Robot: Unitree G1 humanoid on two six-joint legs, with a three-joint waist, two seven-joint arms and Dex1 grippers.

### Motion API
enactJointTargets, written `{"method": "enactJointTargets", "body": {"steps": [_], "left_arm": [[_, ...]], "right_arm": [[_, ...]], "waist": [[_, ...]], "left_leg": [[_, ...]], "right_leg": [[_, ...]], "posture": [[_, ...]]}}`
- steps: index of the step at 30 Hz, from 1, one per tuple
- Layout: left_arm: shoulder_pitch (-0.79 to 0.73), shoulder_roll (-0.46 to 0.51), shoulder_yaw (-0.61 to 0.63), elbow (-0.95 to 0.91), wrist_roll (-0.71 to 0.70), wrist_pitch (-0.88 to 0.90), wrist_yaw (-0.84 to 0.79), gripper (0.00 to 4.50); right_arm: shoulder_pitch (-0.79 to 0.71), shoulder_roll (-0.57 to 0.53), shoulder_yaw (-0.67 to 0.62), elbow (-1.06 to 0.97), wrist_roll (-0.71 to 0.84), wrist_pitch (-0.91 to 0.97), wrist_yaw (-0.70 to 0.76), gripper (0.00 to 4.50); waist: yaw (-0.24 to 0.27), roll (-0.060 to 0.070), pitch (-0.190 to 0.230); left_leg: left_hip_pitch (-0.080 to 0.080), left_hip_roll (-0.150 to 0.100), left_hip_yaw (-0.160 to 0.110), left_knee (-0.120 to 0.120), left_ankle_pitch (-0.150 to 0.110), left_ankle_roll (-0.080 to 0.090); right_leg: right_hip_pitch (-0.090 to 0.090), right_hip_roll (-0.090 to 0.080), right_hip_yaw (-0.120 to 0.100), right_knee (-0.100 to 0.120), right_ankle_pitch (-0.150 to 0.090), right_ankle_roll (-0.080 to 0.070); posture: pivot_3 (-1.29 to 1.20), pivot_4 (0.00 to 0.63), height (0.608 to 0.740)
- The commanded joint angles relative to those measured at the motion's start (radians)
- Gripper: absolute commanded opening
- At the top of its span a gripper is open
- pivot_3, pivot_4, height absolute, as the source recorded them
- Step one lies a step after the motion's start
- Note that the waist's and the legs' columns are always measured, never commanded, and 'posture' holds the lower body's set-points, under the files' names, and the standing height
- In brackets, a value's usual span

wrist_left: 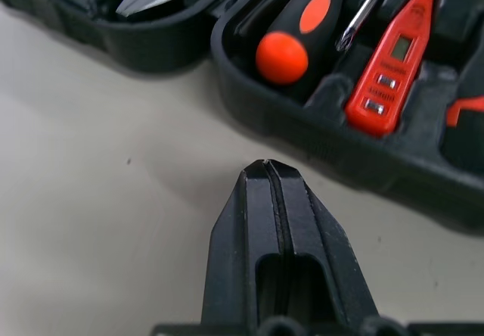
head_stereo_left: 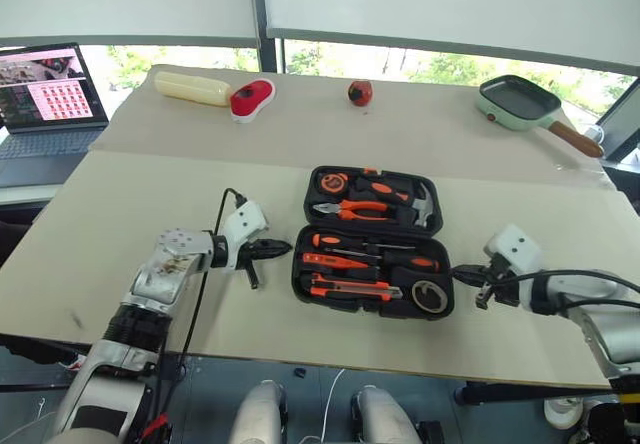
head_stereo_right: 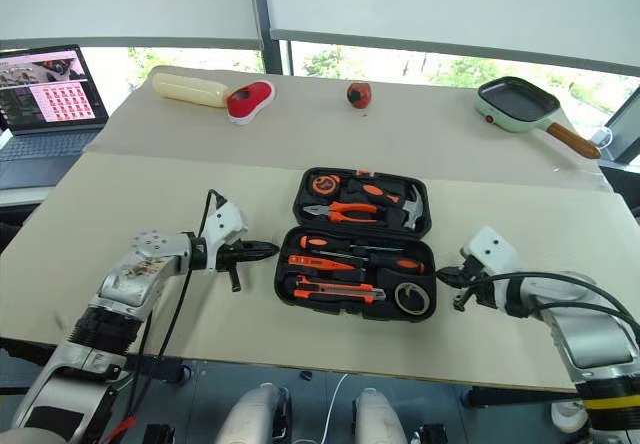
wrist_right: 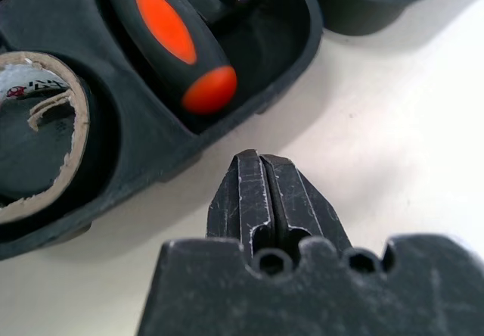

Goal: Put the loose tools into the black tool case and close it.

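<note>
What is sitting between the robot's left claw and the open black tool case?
Nothing: in the left eye view only bare tabletop separates the shut left gripper from the black tool case.

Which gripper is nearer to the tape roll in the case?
Right. The right gripper sits just beside the tape roll, at the case's edge; the left gripper is across the case.

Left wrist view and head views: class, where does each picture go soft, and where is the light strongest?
Left wrist view: the left gripper tip is crisp, and the black tool case and its orange tester screwdriver are fairly sharp too. Left eye view: daylight through the windows glares; the table is evenly lit.
</note>
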Motion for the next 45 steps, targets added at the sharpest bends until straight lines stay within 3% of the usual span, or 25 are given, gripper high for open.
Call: {"method": "enactJointTargets", "body": {"steps": [1, 14, 20, 25, 26, 27, 29, 33, 34, 39, 45], "left_arm": [[0.030, 0.005, -0.001, -0.121, -0.064, 0.042, -0.062, 0.03], [0.225, 0.117, 0.003, -0.328, -0.118, 0.108, -0.161, 0.03], [0.292, 0.138, 0.019, -0.323, -0.097, 0.071, -0.142, 0.03], [0.258, 0.155, 0.084, -0.228, -0.082, 0.109, -0.071, 0.03], [0.235, 0.159, 0.107, -0.204, -0.099, 0.138, -0.064, 0.52], [0.209, 0.160, 0.130, -0.185, -0.120, 0.177, -0.054, 0.63], [0.124, 0.154, 0.178, -0.131, -0.177, 0.298, -0.024, 1.26], [-0.090, 0.103, 0.219, -0.070, -0.264, 0.608, 0.066, 2.75], [-0.134, 0.078, 0.229, -0.062, -0.284, 0.676, 0.096, 3.02], [-0.232, -0.027, 0.265, -0.051, -0.351, 0.859, 0.194, 3.02], [-0.277, -0.141, 0.283, 0.027, -0.328, 0.878, 0.328, 3.02]], "right_arm": [[0.002, -0.001, 0.003, -0.066, 0.013, -0.023, 0.039, 0.00], [0.279, -0.040, -0.082, -0.355, 0.060, 0.013, 0.095, 0.00], [0.301, -0.029, -0.117, -0.315, 0.004, 0.047, 0.000, 0.00], [0.323, -0.061, -0.249, -0.265, 0.033, 0.102, -0.011, 0.00], [0.319, -0.064, -0.275, -0.260, 0.052, 0.126, -0.006, 0.29], [0.309, -0.064, -0.297, -0.254, 0.071, 0.152, -0.006, 0.59], [0.254, -0.052, -0.327, -0.236, 0.117, 0.218, -0.021, 1.06], [0.033, 0.029, -0.339, -0.182, 0.230, 0.431, -0.127, 2.51], [-0.029, 0.059, -0.333, -0.167, 0.252, 0.492, -0.161, 2.51], [-0.242, 0.179, -0.294, -0.108, 0.307, 0.694, -0.275, 2.51], [-0.358, 0.253, -0.229, 0.011, 0.256, 0.754, -0.383, 2.51]], "waist": [[0.000, 0.000, 0.000], [0.001, 0.000, 0.000], [-0.005, 0.000, 0.000], [-0.002, 0.000, 0.000], [-0.002, 0.000, -0.001], [-0.002, 0.000, -0.001], [-0.003, -0.001, 0.000], [-0.011, -0.002, 0.000], [-0.012, -0.002, 0.001], [-0.014, -0.002, 0.000], [-0.011, -0.002, 0.000]], "left_leg": [[0.000, 0.000, 0.000, 0.000, 0.000, 0.000], [-0.001, 0.000, -0.001, -0.001, -0.001, 0.000], [0.001, 0.001, -0.001, -0.001, -0.001, 0.000], [0.002, 0.001, 0.000, -0.001, -0.001, 0.000], [0.002, 0.001, 0.000, -0.001, -0.001, 0.000], [0.003, 0.001, 0.000, -0.001, -0.001, 0.000], [0.004, 0.001, -0.001, -0.001, 0.000, 0.000], [0.003, 0.001, -0.004, -0.001, 0.002, 0.001], [0.004, 0.001, -0.004, -0.001, 0.002, 0.001], [0.001, -0.001, -0.010, -0.002, 0.002, 0.001], [-0.005, -0.002, -0.010, -0.003, 0.002, 0.001]], "right_leg": [[0.000, 0.000, 0.000, 0.000, 0.000, 0.000], [0.000, -0.001, -0.001, 0.000, 0.000, 0.000], [0.001, -0.001, -0.001, 0.000, 0.000, 0.000], [0.001, -0.001, -0.001, 0.000, 0.000, 0.000], [0.002, -0.001, -0.001, 0.000, 0.000, 0.000], [0.002, -0.001, -0.001, 0.000, 0.000, -0.001], [0.002, 0.000, -0.001, 0.001, 0.000, -0.001], [0.001, 0.001, -0.001, 0.001, 0.001, -0.002], [0.002, 0.001, -0.001, 0.001, 0.002, -0.002], [0.000, 0.001, 0.000, 0.001, 0.002, -0.001], [-0.005, 0.000, -0.001, 0.001, 0.003, -0.001]], "posture": [[0.00, 0.150, 0.740], [0.00, 0.150, 0.740], [0.00, 0.150, 0.740], [0.00, 0.150, 0.740], [0.00, 0.150, 0.740], [0.00, 0.150, 0.740], [0.00, 0.150, 0.740], [0.00, 0.150, 0.740], [0.00, 0.150, 0.740], [0.00, 0.150, 0.740], [0.00, 0.150, 0.740]]}}
